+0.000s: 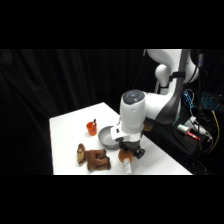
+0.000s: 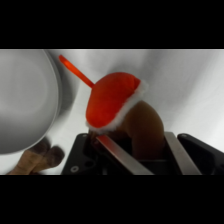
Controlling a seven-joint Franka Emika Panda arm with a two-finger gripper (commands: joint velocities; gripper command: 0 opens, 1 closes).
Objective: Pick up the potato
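Hovering low over the white surface (image 1: pixel 67 135), hand (image 2: pixel 139 150) w/ two metal fingers (image 2: pixel 117 155) pinching the potato (image 2: pixel 145 127), brown lump sitting right between them. Red-and-white bit (image 2: pixel 110 100) pressed against potato, on its far side from hand. Grey bowl (image 1: pixel 107 137) just beside hand in side view; orange cup (image 1: pixel 91 128) beyond bowl; brown plush toy (image 1: pixel 94 157) near, on other side.
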